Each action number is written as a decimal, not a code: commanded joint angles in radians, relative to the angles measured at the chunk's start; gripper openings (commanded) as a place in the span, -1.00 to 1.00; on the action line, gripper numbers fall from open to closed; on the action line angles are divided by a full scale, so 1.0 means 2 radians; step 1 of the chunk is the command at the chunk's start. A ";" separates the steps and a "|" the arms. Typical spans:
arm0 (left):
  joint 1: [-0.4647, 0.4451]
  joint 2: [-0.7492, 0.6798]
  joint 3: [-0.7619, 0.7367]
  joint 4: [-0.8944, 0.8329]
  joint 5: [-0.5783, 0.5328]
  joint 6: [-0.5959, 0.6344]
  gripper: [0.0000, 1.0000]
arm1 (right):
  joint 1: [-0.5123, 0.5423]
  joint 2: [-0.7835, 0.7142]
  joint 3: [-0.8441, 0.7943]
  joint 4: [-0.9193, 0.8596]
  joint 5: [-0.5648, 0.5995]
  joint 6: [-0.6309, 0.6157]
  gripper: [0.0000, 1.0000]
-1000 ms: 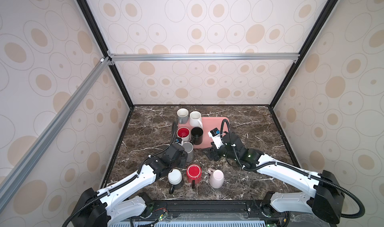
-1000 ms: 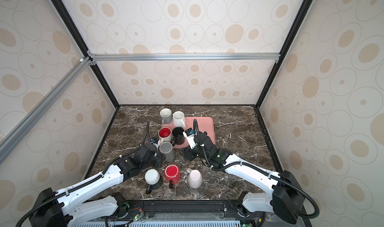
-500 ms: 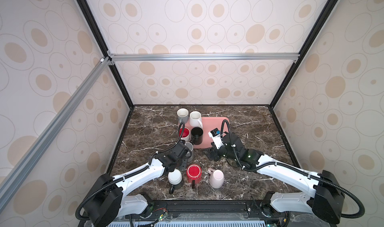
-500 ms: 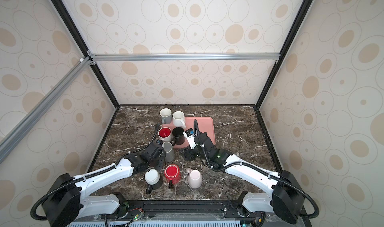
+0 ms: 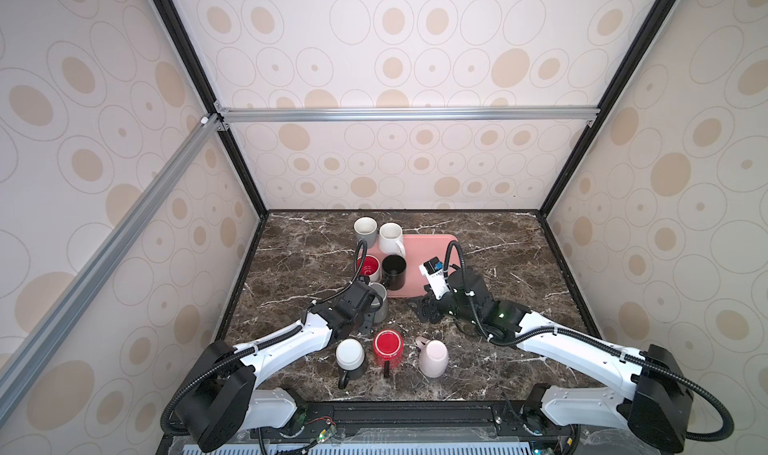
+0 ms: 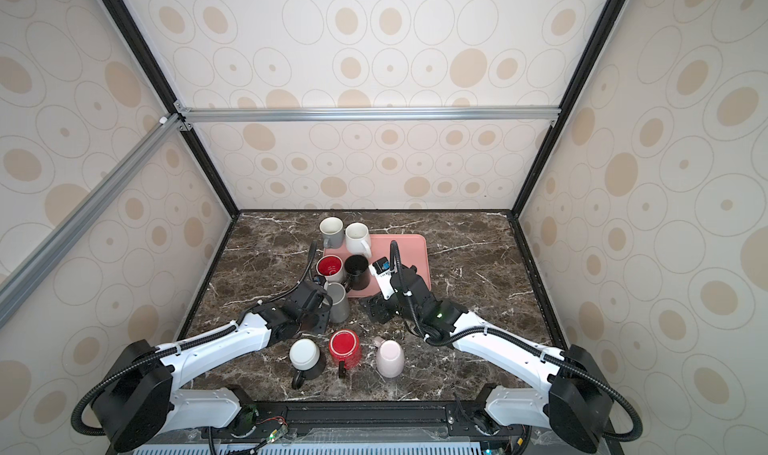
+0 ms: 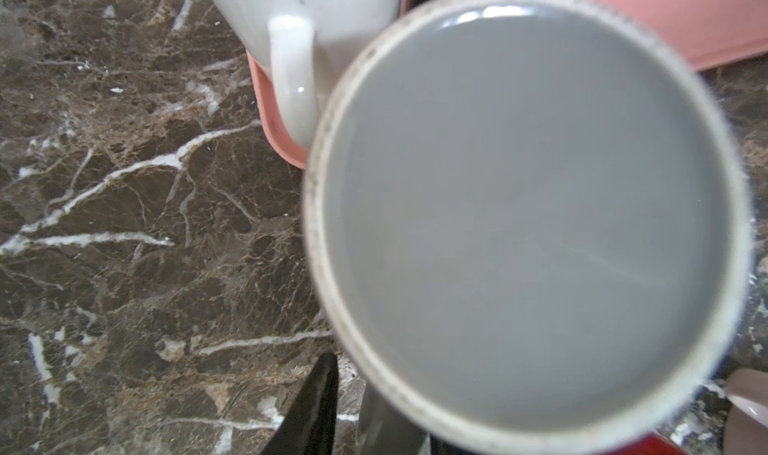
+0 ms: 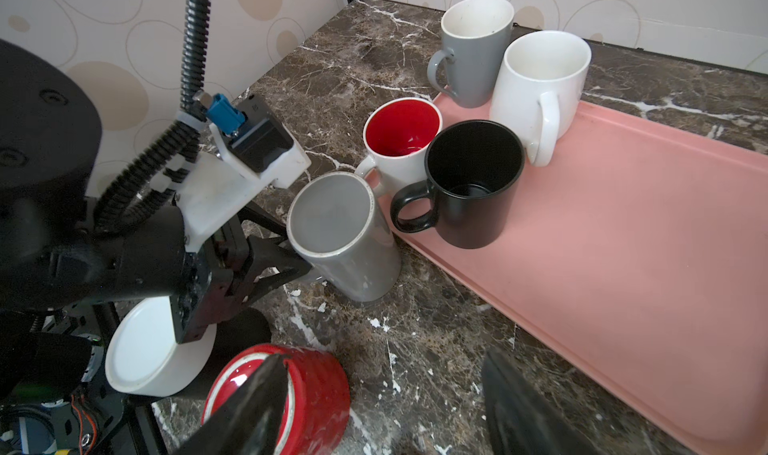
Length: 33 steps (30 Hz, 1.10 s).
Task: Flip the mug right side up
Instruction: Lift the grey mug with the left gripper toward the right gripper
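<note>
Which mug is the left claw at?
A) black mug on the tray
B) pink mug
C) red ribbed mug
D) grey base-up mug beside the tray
D: in the right wrist view the left claw is against the side of the grey mug, which stands base up on the marble beside the pink tray.

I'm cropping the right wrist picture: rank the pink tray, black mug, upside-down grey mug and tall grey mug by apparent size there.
1. Pink tray.
2. Black mug and upside-down grey mug: about alike.
3. Tall grey mug, smallest, though it stands farthest back.
</note>
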 commanded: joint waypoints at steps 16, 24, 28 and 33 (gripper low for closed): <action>0.002 0.011 0.019 0.031 0.018 0.029 -0.49 | -0.005 -0.006 -0.010 0.008 -0.006 0.006 0.51; -0.010 0.003 0.017 0.030 0.012 0.036 -0.74 | -0.006 -0.011 -0.012 0.008 -0.006 0.007 0.51; -0.015 -0.007 0.016 0.028 0.002 0.034 -0.90 | -0.005 -0.012 -0.012 0.009 -0.007 0.007 0.51; -0.016 -0.042 0.014 0.033 -0.020 0.033 -1.00 | -0.006 -0.014 -0.012 0.010 -0.007 0.008 0.51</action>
